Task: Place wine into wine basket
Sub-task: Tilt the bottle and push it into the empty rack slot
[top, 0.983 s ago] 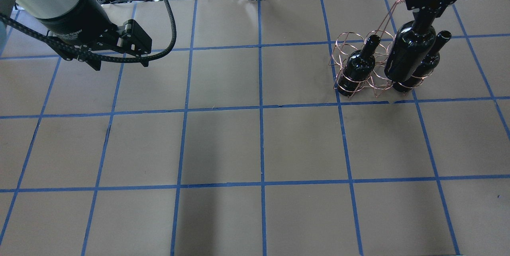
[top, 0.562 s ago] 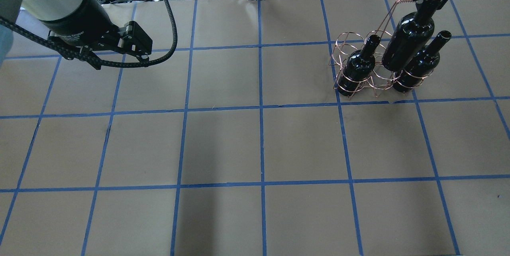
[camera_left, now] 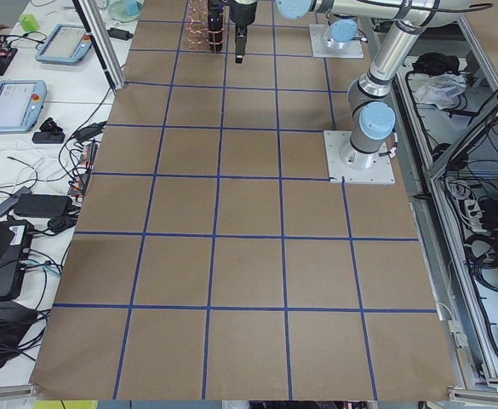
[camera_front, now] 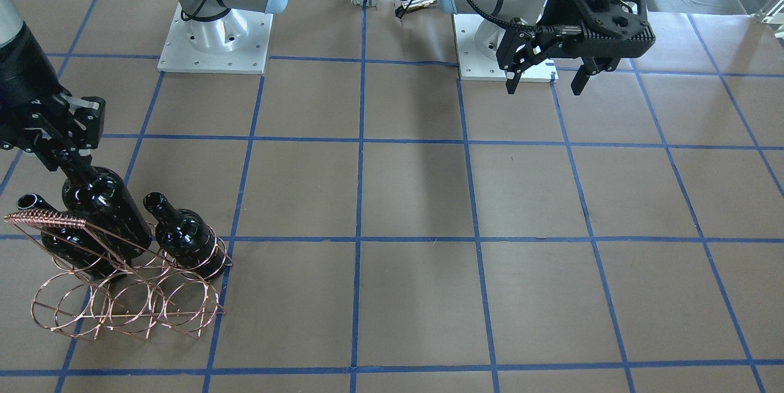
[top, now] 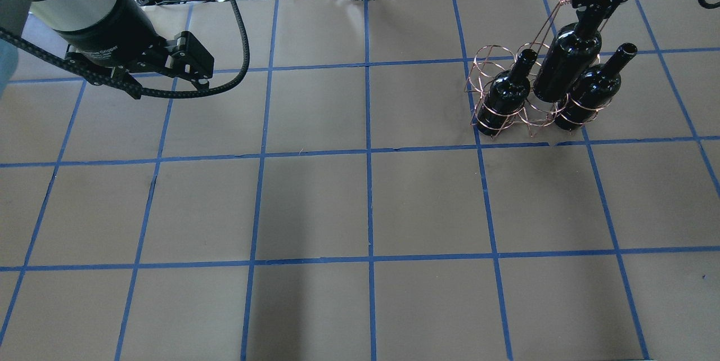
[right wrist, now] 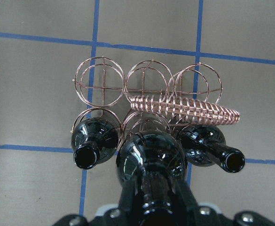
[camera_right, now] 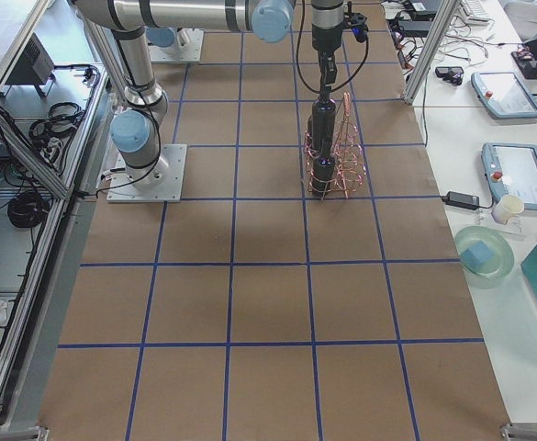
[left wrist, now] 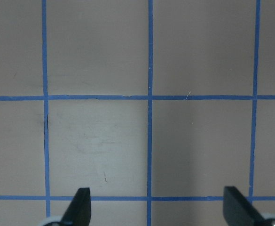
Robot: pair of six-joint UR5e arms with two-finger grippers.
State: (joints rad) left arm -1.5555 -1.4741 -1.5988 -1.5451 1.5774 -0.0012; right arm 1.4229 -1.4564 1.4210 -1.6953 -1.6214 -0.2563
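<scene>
The wine (top: 565, 66) hangs by its neck from the right gripper (top: 590, 11), whose jaws are closed narrow on the glass just under the mouth. The bottle stands upright, as the right side view shows (camera_right: 321, 124). Its body is down between two other bottles, the left bottle (top: 506, 94) and the right bottle (top: 590, 88). It stands just beside both; whether it touches either I cannot tell.

From the right wrist view the wine (right wrist: 151, 160) sits over the middle ring of the row on the robot's side. The left bottle (right wrist: 92, 141) and the right bottle (right wrist: 208, 148) fill the end rings of that row. Whether the wine's base has reached the bench cannot be told.

The basket (top: 488, 57) stands on the bench (top: 365, 203), on the robot's right and toward the far edge. Its handle (right wrist: 184, 109) runs along the middle, between the two rows of rings. In the front view the wine (camera_front: 107, 209) is behind the handle (camera_front: 43, 218), with the right gripper (camera_front: 67, 163) on the neck above it.

The left gripper (top: 171, 88) hovers over the robot's left of the bench, well apart from the basket. Its jaws are wide and hold nothing; the left wrist view shows only brown paper and blue tape lines between the fingers (left wrist: 78, 209).
</scene>
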